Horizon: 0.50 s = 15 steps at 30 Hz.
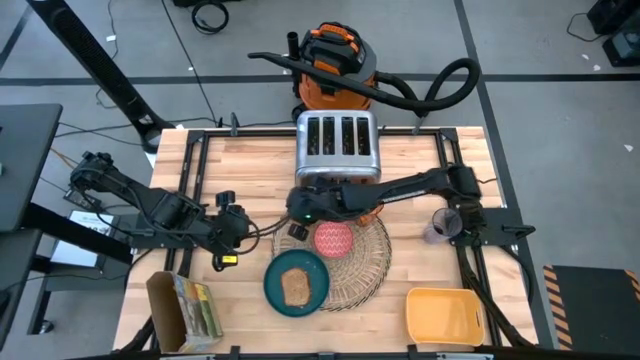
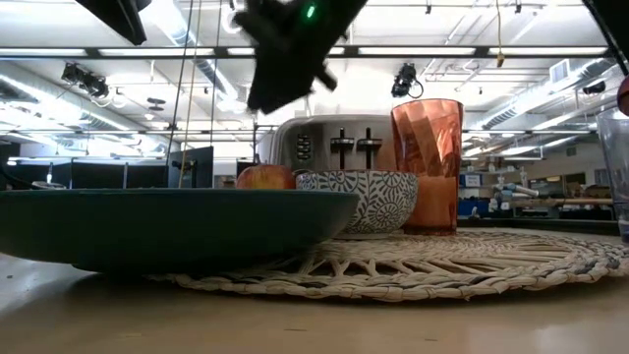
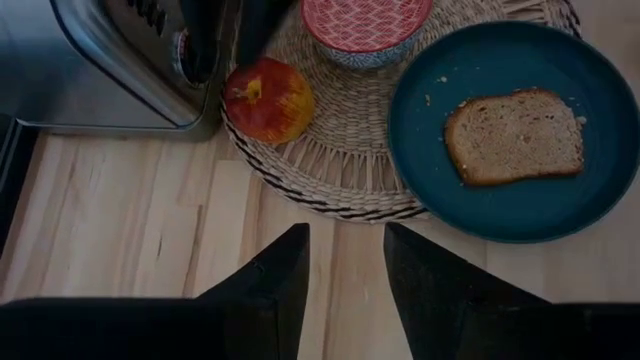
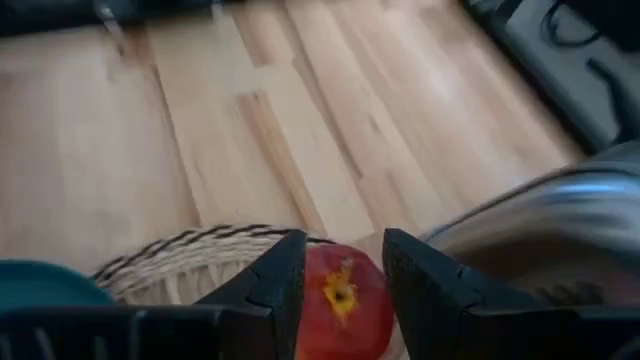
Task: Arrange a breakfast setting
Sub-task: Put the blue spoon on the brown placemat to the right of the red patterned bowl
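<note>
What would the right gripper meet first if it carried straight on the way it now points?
Most likely the red-yellow apple, which sits beyond the fingers of the right gripper at the woven placemat's edge; depth is unclear.

Robotics lab: concrete floor, shop vacuum (image 1: 335, 62), strip-lit open ceiling (image 2: 472, 49).

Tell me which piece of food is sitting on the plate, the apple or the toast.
The toast slice. It lies flat on the dark teal plate, while the apple rests on the woven placemat beside the toaster.

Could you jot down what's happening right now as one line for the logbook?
stage: apple placing | right gripper: jaws part open, well above apple on placemat edge | left gripper: part open, waiting by plate | toast: on plate
</note>
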Available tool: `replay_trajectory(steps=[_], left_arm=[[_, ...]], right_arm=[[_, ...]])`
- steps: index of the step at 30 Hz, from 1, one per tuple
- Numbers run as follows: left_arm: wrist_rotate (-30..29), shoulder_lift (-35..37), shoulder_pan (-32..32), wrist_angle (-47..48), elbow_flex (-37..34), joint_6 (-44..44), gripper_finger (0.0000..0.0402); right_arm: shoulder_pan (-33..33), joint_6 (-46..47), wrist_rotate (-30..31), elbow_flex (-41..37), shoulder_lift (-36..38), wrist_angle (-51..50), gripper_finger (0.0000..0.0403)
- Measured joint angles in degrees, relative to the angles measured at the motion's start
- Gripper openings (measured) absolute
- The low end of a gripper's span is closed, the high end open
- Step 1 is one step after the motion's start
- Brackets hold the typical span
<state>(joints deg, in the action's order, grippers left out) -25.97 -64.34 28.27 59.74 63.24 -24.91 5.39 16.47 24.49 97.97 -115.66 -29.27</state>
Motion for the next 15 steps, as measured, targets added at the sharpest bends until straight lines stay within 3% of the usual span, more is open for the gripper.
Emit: replay_trajectory(steps=[7,15], left_arm=[[0.0,0.0,0.0,-0.5,0.0,-0.4,0.0139],[-0.4,0.0,0.0,-5.3,0.0,0.4,0.0139]], right_arm=[[6.9,1.5,6.0,0.0,9.9,-9.6,0.0144],[16.8,15.1,14.2,0.0,19.2,-28.5,0.0144]])
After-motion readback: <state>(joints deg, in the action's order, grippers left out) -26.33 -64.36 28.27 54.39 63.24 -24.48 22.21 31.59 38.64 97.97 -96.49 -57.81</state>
